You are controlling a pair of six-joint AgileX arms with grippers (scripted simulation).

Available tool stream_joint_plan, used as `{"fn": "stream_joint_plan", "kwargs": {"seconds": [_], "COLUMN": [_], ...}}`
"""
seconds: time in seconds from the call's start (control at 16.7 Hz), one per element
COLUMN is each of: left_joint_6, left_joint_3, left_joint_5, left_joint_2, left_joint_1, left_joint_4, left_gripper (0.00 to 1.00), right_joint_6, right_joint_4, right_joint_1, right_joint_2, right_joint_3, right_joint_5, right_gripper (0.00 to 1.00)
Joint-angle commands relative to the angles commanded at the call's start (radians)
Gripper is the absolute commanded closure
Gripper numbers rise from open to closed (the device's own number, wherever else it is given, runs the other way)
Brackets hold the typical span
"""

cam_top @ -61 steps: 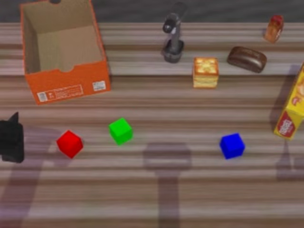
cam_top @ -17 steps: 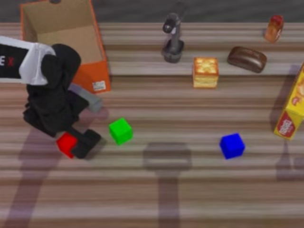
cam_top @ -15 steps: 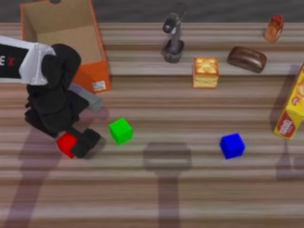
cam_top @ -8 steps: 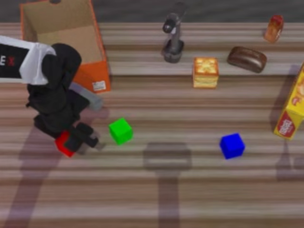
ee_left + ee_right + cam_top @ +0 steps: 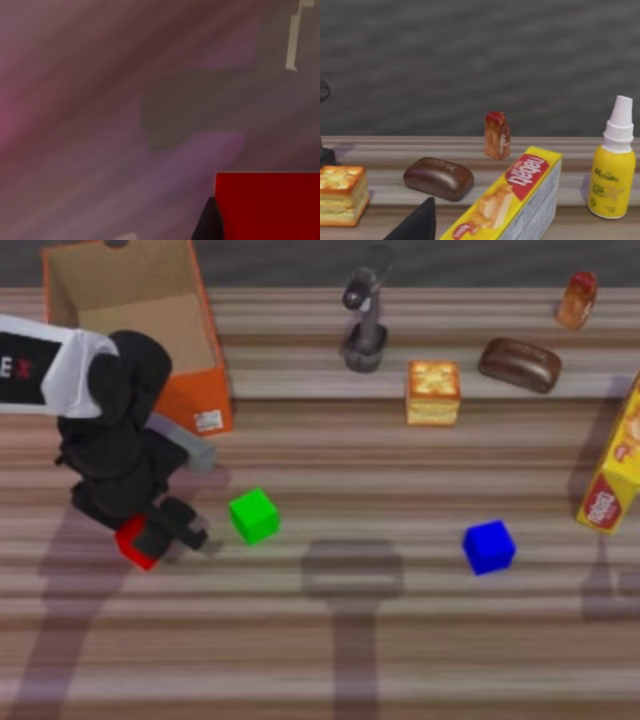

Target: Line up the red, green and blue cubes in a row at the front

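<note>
The red cube (image 5: 133,543) sits at the table's left, turned cornerwise to the table edge, with the left gripper (image 5: 150,535) down over it, fingers clamped against its sides. The green cube (image 5: 254,515) lies just to its right, the blue cube (image 5: 489,546) well apart, further right.

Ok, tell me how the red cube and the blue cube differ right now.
The red cube sits at the table's left, partly covered by the left end effector, whose fingers flank it; the blue cube sits at the right, fully exposed with nothing near. They differ in colour. Both look equal in size, matte, resting on the table.
</note>
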Motion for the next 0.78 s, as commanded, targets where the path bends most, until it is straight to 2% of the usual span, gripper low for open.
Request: {"fn": "stream_joint_plan", "kwargs": {"seconds": [0.48,0.78], "left_joint_6": [-0.003,-0.002], "left_joint_3": [0.126,0.131], "left_joint_5": [-0.001,-0.001], "left_joint_2": [-0.106,-0.112], "left_joint_1": [0.018,0.013], "left_joint_4": [-0.238,-0.247], "left_gripper": [1.0,1.0], "right_joint_6": [0.0,0.0], "right_joint_4": [0.0,0.0], "right_joint_1": [0.0,0.0], "right_joint_2": [0.0,0.0], "right_joint_3": [0.0,0.0], "right_joint_5": [0.0,0.0], "right_gripper": [0.0,0.0]}}
